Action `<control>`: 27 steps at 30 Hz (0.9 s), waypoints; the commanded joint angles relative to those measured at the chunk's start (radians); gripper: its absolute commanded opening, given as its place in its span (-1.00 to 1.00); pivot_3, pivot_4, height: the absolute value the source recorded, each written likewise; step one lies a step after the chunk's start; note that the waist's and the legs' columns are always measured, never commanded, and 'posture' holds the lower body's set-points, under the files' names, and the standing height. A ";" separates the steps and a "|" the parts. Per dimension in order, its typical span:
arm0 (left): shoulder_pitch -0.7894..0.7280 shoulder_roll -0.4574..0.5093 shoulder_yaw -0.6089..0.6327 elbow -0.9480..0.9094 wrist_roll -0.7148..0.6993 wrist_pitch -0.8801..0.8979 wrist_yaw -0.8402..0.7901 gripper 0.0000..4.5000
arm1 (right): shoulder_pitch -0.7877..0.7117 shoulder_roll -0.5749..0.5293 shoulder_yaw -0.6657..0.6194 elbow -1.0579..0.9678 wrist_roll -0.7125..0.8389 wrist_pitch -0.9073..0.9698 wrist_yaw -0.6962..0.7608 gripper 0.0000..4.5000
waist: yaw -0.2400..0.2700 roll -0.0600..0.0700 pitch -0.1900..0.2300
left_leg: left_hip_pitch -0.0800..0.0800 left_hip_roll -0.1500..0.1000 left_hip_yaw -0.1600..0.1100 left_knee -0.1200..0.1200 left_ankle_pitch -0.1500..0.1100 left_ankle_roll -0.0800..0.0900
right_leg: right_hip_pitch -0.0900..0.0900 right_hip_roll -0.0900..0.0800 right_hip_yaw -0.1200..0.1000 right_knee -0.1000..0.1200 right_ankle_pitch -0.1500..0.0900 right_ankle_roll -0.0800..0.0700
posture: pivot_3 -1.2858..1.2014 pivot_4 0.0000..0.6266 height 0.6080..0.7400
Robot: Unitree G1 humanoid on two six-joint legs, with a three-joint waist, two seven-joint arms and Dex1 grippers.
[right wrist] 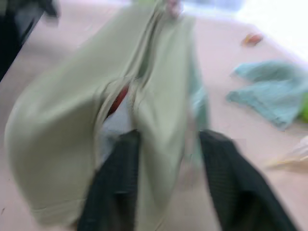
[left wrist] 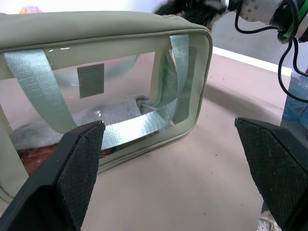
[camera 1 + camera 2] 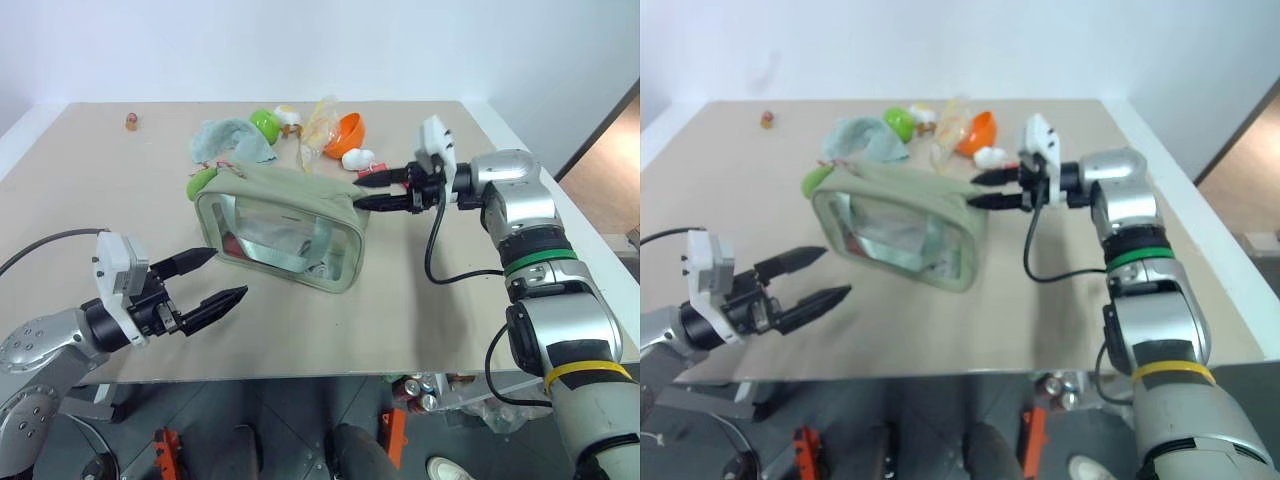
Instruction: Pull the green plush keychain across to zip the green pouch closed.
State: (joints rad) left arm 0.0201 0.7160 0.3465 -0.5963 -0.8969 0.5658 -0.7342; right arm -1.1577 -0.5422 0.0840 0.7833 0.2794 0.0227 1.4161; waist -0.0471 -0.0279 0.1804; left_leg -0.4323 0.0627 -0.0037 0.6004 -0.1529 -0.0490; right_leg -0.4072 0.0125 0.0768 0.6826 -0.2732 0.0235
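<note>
Pouch mid-table, both grippers open and holding nothing.

The keychain (image 3: 201, 181) sits at the pouch's (image 3: 285, 225) far left corner, against the top edge; the pouch stands near the middle of the table (image 3: 400, 320), its clear window and webbing strap (image 2: 144, 126) facing the left gripper (image 3: 205, 280). That gripper hovers just in front of the pouch, fingers spread wide, empty. The right gripper (image 3: 368, 188) points in at the pouch's right top corner, fingers partly apart, gripping nothing; whether a tip touches the fabric I cannot tell. Behind the pouch lie a teal rag (image 3: 228, 140), a green ball (image 3: 265, 124) and an orange cup (image 3: 346, 133).
</note>
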 commanded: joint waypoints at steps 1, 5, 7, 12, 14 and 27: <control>-0.053 0.014 -0.020 0.011 0.003 -0.006 -0.018 1.00 | 0.077 -0.021 -0.104 -0.254 0.088 0.140 -0.112 0.49 | 0.001 0.000 0.000 | 0.000 0.000 0.000 0.000 0.000 0.000 | 0.000 0.000 0.000 0.000 0.000 0.000 | 0.03 -0.52 1.00; -0.118 0.028 -0.061 0.039 -0.006 0.010 -0.054 1.00 | 0.257 -0.043 -0.199 -0.593 0.162 0.321 -0.295 0.63 | 0.006 0.000 0.000 | -0.001 -0.001 -0.002 0.001 0.000 0.000 | 0.000 0.000 -0.001 0.000 0.000 0.001 | 0.03 -0.52 1.00; -0.151 0.036 -0.080 0.056 -0.011 0.021 -0.073 1.00 | 0.348 -0.043 -0.236 -0.758 0.208 0.416 -0.383 0.63 | 0.009 0.000 0.000 | -0.002 -0.001 -0.002 0.001 0.000 0.000 | 0.000 -0.001 -0.001 0.000 0.000 0.001 | 0.03 -0.52 1.00; -0.228 0.078 -0.116 0.101 -0.035 0.063 -0.157 1.00 | 0.579 -0.014 -0.255 -1.134 0.282 0.591 -0.595 0.63 | 0.002 0.000 0.000 | -0.003 -0.001 -0.003 0.001 0.000 0.000 | -0.001 0.000 -0.001 0.000 -0.003 0.005 | 0.03 -0.52 1.00; -0.257 0.086 -0.128 0.116 -0.029 0.071 -0.178 1.00 | 0.634 0.000 -0.243 -1.219 0.294 0.626 -0.651 0.63 | -0.002 0.000 0.000 | -0.002 -0.001 -0.002 0.001 0.000 0.000 | 0.000 0.000 -0.001 0.000 -0.003 0.005 | 0.03 -0.52 1.00; -0.321 0.081 -0.158 0.146 0.005 0.074 -0.201 1.00 | 0.750 0.043 -0.112 -1.259 0.230 0.587 -0.748 0.63 | -0.001 0.000 0.000 | -0.001 -0.001 -0.002 0.002 0.001 0.000 | 0.000 0.000 0.000 0.000 -0.001 0.006 | 0.03 -0.52 1.00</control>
State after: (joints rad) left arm -0.2876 0.7917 0.1825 -0.4396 -0.8987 0.6419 -0.9321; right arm -0.4139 -0.5021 -0.0354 -0.4696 0.5226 0.6421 0.6715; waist -0.0476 -0.0281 0.1802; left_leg -0.4333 0.0619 -0.0055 0.6020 -0.1520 -0.0491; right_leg -0.4068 0.0128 0.0766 0.6828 -0.2746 0.0294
